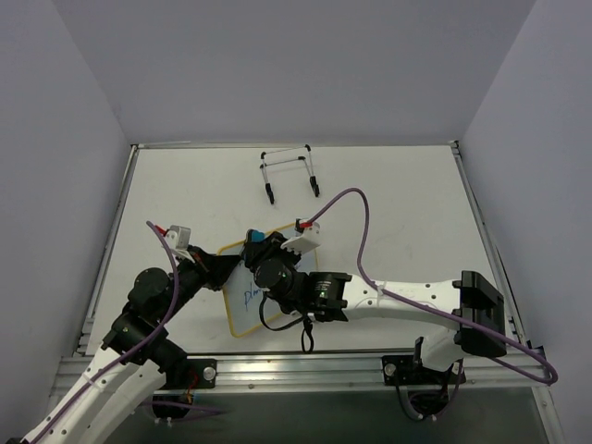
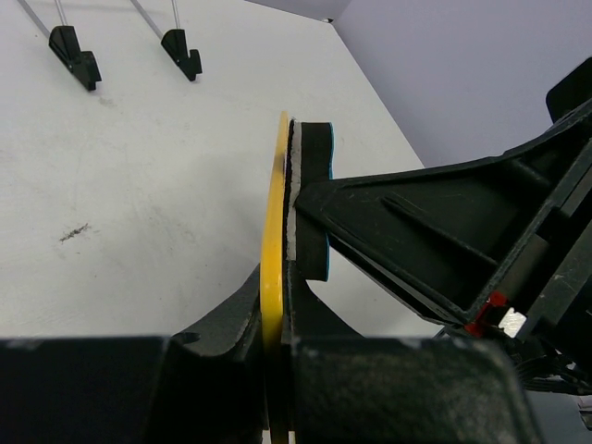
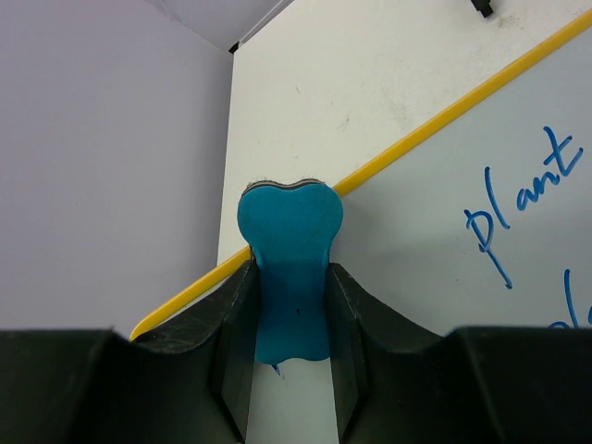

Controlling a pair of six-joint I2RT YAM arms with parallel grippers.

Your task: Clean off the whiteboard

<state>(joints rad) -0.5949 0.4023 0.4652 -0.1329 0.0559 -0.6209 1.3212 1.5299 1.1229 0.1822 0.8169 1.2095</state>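
Note:
The whiteboard [image 1: 242, 313], white with a yellow frame and blue handwriting, is held tilted up off the table near the front left. My left gripper [image 1: 215, 267] is shut on its left edge. In the left wrist view the frame [image 2: 271, 231] shows edge-on, clamped between the jaws [image 2: 275, 344]. My right gripper [image 1: 262, 246] is shut on the blue bone-shaped eraser [image 3: 289, 242] and presses its felt side [image 2: 308, 199] against the board's upper corner. In the right wrist view the board face [image 3: 416, 277] carries the word "Plant" [image 3: 523, 194] to the eraser's right.
The silver wire easel stand [image 1: 289, 173] stands empty at the back middle of the table; its feet also show in the left wrist view [image 2: 79, 57]. A small dark smudge [image 2: 74, 233] marks the table. Grey walls close in on three sides.

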